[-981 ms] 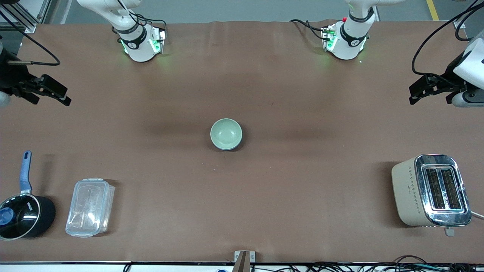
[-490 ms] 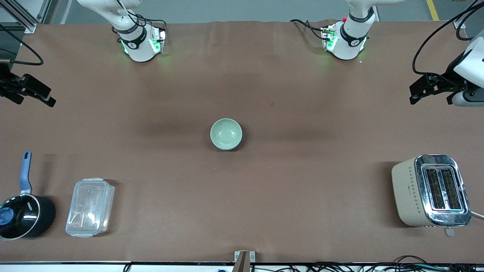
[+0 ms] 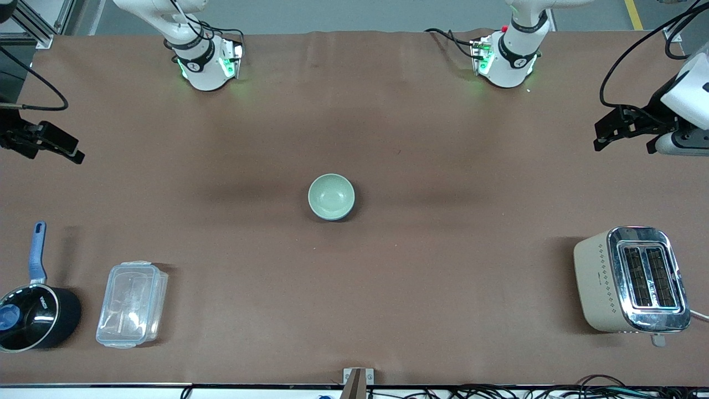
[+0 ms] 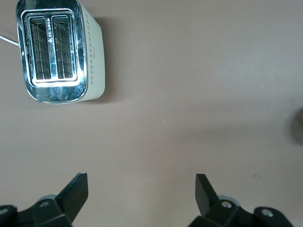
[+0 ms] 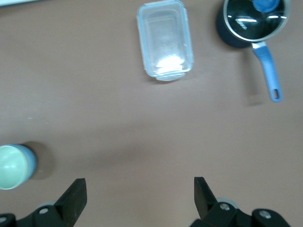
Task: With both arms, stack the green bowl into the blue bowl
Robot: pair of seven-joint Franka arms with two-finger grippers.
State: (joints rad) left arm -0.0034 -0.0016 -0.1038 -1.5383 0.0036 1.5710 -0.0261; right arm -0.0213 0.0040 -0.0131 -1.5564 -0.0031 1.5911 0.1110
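The green bowl (image 3: 330,195) sits inside the blue bowl (image 3: 351,208) at the middle of the table; only a thin blue edge shows round it. The right wrist view shows the green bowl (image 5: 10,166) with the blue bowl's wall (image 5: 31,160) beside it. My right gripper (image 3: 71,149) is open and empty over the table at the right arm's end; its own view (image 5: 140,191) shows bare table between the fingers. My left gripper (image 3: 599,136) is open and empty over the left arm's end; its own view (image 4: 142,189) shows bare table too.
A black saucepan with a blue handle (image 3: 33,316) and a clear plastic box (image 3: 132,304) stand near the front camera at the right arm's end. A beige toaster (image 3: 631,280) stands near the front camera at the left arm's end.
My right gripper has drawn away from the bowls toward the right arm's end of the table. My left gripper has shifted slightly. The bowls have not moved.
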